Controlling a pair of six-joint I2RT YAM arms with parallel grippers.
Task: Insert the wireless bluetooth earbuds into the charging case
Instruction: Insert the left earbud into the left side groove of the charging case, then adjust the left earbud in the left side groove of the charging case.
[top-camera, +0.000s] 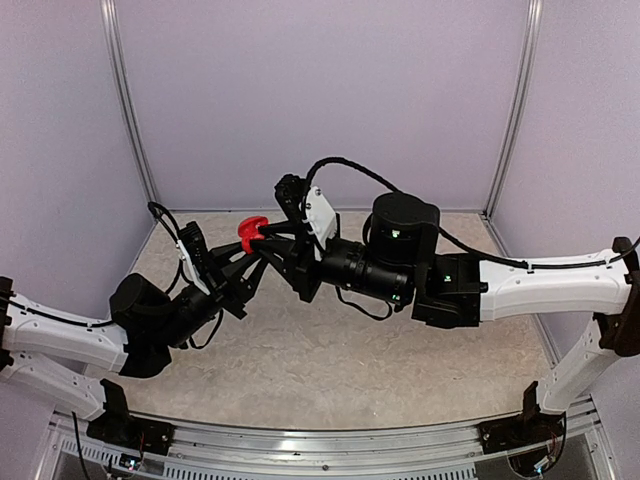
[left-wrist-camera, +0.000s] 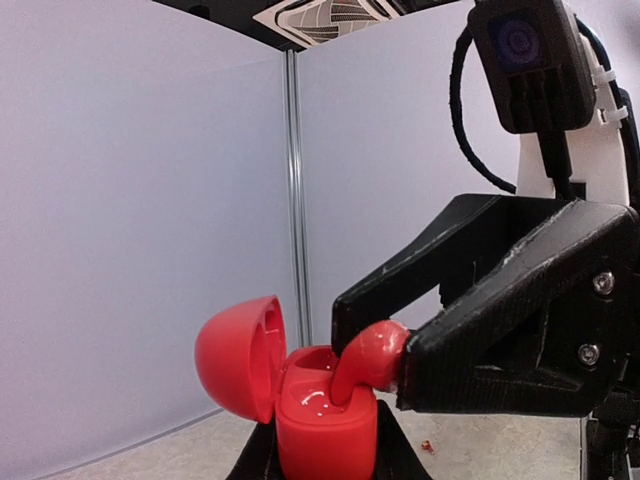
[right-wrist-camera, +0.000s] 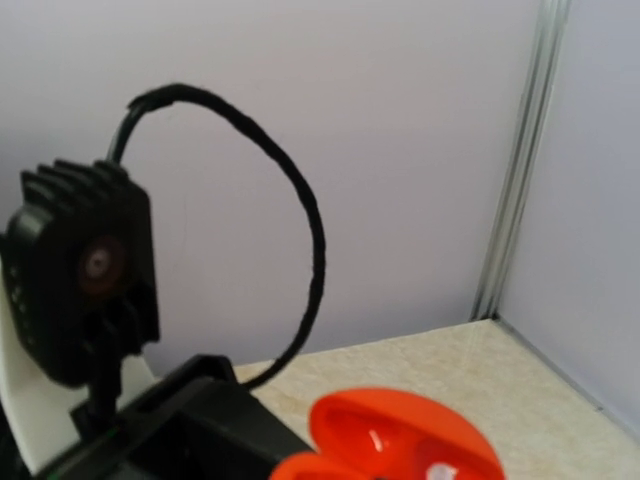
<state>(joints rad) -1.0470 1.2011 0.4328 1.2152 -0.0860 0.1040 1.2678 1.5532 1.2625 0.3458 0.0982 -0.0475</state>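
Observation:
A red charging case (left-wrist-camera: 320, 430) is held upright between my left gripper's (left-wrist-camera: 322, 452) black fingers, its lid (left-wrist-camera: 235, 360) swung open to the left. My right gripper (left-wrist-camera: 378, 340) is shut on a red earbud (left-wrist-camera: 365, 362), whose stem dips into the case's near slot. In the top view the case (top-camera: 252, 230) is in the air above the table's back middle, where my left gripper (top-camera: 248, 248) and right gripper (top-camera: 270, 238) meet. The right wrist view shows only the open lid (right-wrist-camera: 400, 440) at its bottom edge; the right gripper's own fingers are out of frame there.
The beige speckled table (top-camera: 330, 350) lies below both arms. Lilac walls close the back and sides, with metal posts (top-camera: 130, 110) at the corners. A tiny orange speck (left-wrist-camera: 428, 446) lies on the table. The left wrist's camera housing (right-wrist-camera: 85, 270) and cable fill the right wrist view's left.

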